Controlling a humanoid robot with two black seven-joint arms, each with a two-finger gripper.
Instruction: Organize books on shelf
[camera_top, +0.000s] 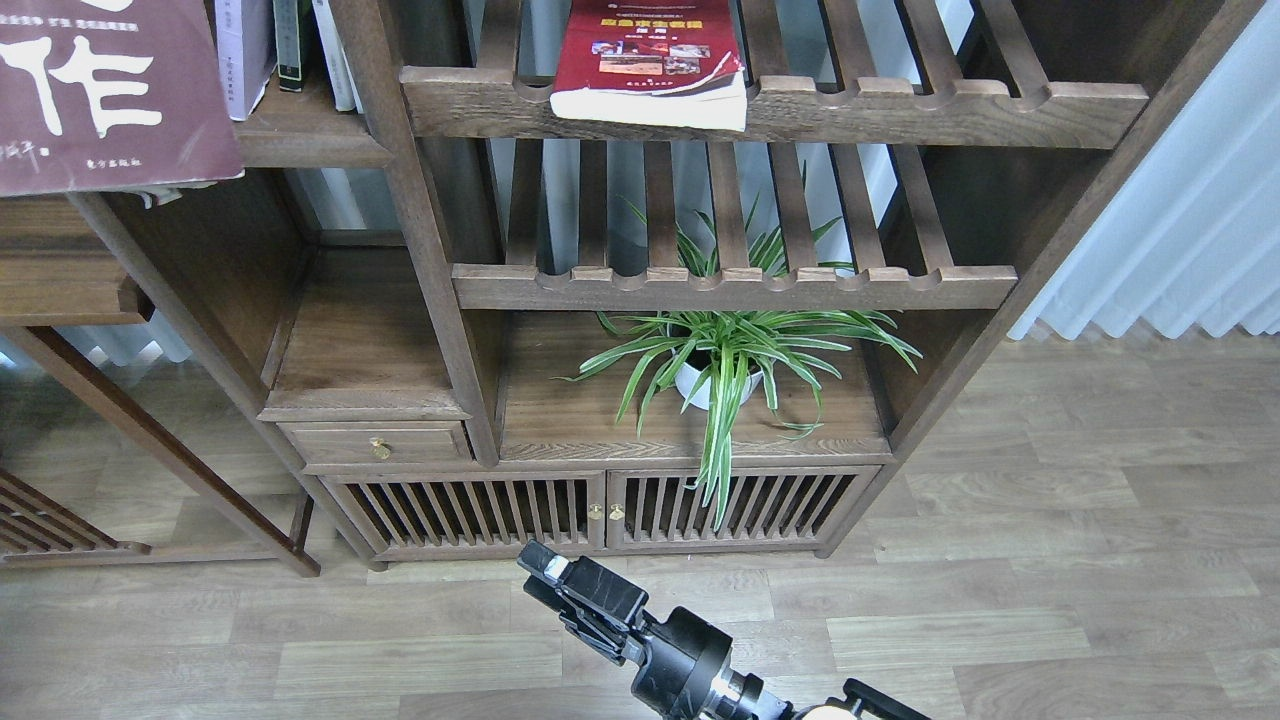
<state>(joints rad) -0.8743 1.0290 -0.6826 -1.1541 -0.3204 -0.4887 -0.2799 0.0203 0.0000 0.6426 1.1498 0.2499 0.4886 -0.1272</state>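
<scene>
Floorboards (1050, 560) of grey-brown wood are stretching under our walnut bookcase (420, 250), with a pale curtain (1180, 230) hanging at right and a striped plant (735, 355) sitting above the slatted doors. Low in view, our one visible gripper (545, 570) is hovering over the floor, empty; we cannot tell its opening or which arm it is. The red book (655, 65) is lying flat on a slatted shelf far above it, the maroon book (100, 90) is being held in the air at upper left, and a pale book (243, 50) is standing just beside it.
</scene>
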